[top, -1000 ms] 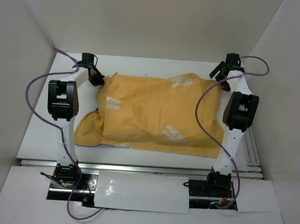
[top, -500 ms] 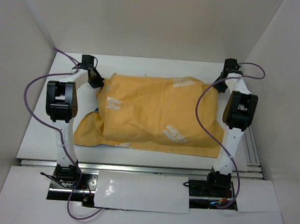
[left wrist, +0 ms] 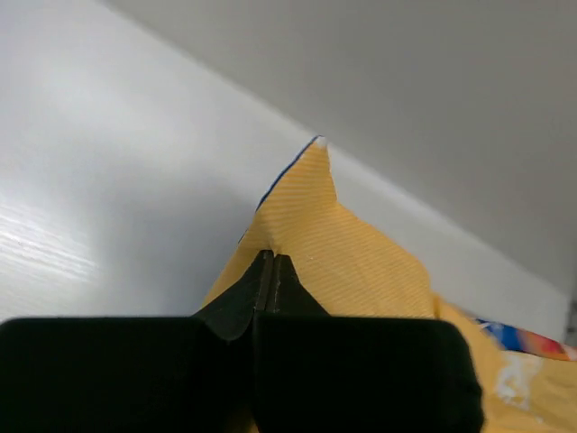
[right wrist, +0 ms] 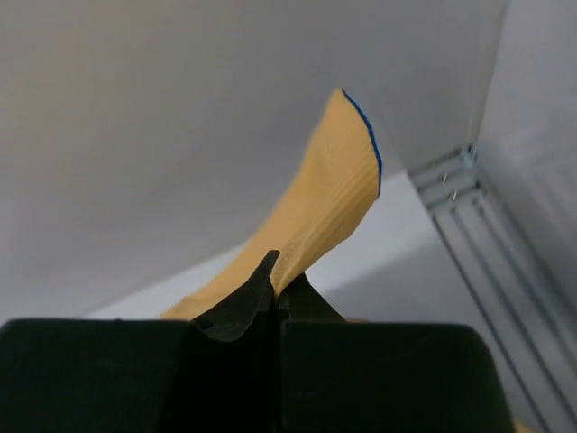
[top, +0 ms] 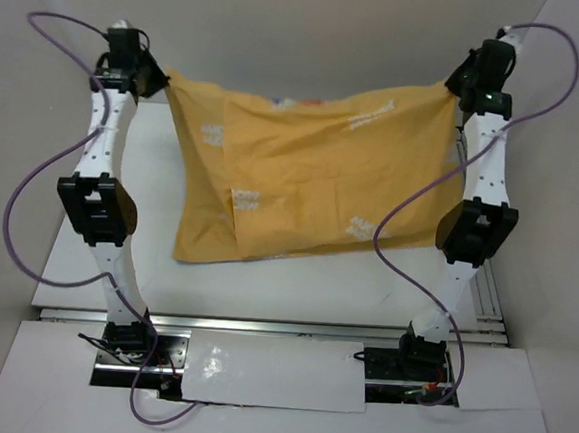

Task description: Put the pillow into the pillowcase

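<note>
The pillowcase [top: 302,182] hangs stretched between both raised arms, orange-yellow side out, with faint white prints; its lower edge trails on the table. My left gripper [top: 160,74] is shut on its upper left corner [left wrist: 315,230], and a thin blue edge shows at the corner's tip. At the upper right, my right gripper [top: 458,87] is shut on the other corner [right wrist: 338,194], which also has a blue rim. The sack looks bulky in the middle, and something colourful, most likely the pillow, peeks out at its top edge.
The white table [top: 95,261] lies below, with white enclosure walls [top: 314,28] close behind and at both sides. An aluminium rail [right wrist: 455,176] runs along the table's right edge. Purple cables [top: 31,186] loop beside each arm.
Both arms have lifted from the table to high up, hoisting the pillowcase by its two far corners. The right gripper went from open to shut on its corner.
</note>
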